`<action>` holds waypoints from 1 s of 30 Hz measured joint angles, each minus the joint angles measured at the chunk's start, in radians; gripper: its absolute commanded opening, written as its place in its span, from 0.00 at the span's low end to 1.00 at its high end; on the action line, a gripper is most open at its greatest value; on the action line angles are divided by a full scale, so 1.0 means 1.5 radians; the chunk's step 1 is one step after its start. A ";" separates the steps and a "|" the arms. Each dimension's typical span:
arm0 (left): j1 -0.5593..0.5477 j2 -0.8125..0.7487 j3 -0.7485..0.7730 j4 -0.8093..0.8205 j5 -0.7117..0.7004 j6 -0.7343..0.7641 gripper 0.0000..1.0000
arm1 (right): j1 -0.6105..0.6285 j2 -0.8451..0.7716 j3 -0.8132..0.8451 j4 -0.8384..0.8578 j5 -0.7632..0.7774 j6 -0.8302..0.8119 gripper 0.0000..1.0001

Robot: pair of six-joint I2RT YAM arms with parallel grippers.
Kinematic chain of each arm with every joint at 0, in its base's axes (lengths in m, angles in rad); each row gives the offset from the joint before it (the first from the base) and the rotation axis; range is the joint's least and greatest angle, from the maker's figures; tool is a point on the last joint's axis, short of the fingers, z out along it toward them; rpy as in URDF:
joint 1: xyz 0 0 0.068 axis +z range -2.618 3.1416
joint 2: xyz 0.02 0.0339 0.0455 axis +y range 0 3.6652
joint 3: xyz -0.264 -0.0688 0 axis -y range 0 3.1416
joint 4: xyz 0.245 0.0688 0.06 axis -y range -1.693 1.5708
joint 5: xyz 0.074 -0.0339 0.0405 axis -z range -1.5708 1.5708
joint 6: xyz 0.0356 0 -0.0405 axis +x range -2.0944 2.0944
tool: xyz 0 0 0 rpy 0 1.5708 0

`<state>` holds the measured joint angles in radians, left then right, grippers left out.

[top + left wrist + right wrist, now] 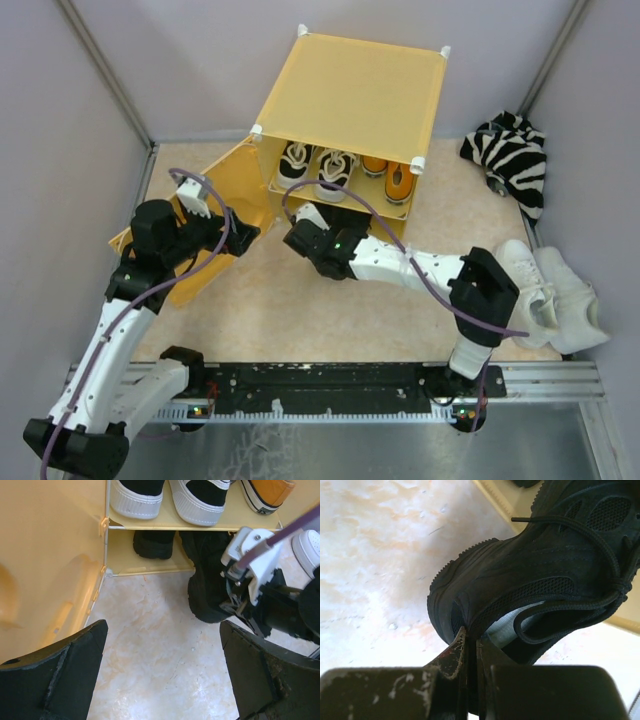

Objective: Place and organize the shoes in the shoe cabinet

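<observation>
Pale marbled tabletop [300, 320] runs up to the shoe cabinet [350, 90]. Your left gripper [162, 630] hangs spread wide and holding nothing, just before the cabinet's open door [45, 570]. Your right gripper [470, 640] is pinching the heel of a black shoe [535, 580] at the cabinet's lower opening. From above, the arm hides that shoe. The left wrist view best shows you a second black shoe [152, 542] deeper inside. On the cabinet's shelf sit the black-and-white pair [335, 165] and the orange pair [398, 180].
</observation>
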<state>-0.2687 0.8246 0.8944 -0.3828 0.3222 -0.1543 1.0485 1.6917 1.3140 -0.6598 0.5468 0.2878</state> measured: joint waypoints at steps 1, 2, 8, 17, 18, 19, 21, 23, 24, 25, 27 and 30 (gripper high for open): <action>0.000 0.000 0.000 0.000 0.000 0.000 0.99 | -0.008 0.004 0.000 0.005 -0.001 -0.010 0.00; 0.000 -0.001 0.000 0.001 0.000 0.000 0.99 | -0.022 0.008 0.000 0.015 -0.001 -0.023 0.00; 0.000 -0.010 0.000 0.000 -0.001 0.000 0.99 | -0.108 0.015 -0.018 0.090 -0.005 -0.094 0.05; 0.000 -0.017 0.000 0.001 -0.001 0.001 0.99 | -0.154 0.034 -0.025 0.151 0.004 -0.137 0.70; 0.000 -0.017 0.000 0.001 -0.001 0.001 0.99 | -0.152 0.034 -0.025 0.151 0.003 -0.138 0.70; 0.000 -0.017 0.000 0.001 -0.001 0.001 0.99 | -0.149 0.034 -0.025 0.153 0.004 -0.137 0.70; 0.000 -0.017 0.000 0.001 -0.001 0.001 0.99 | -0.141 0.029 -0.026 0.153 0.013 -0.137 0.70; 0.000 -0.017 0.000 0.001 -0.001 0.001 0.99 | -0.124 0.016 -0.029 0.149 0.025 -0.137 0.70; 0.000 -0.016 0.000 0.001 -0.001 0.001 0.99 | -0.111 0.004 -0.030 0.141 0.027 -0.136 0.69; 0.000 -0.016 0.000 0.001 -0.001 0.001 0.99 | -0.097 -0.009 -0.030 0.135 0.026 -0.132 0.69; 0.000 -0.016 0.000 0.001 -0.001 0.001 1.00 | -0.072 -0.041 -0.030 0.124 0.018 -0.119 0.67; 0.000 -0.016 0.000 0.001 -0.001 0.001 0.99 | -0.051 -0.097 -0.051 0.125 -0.020 -0.091 0.66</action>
<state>-0.2687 0.8001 0.8944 -0.3817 0.3202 -0.1524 0.9718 1.5467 1.2377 -0.4725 0.5171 0.1509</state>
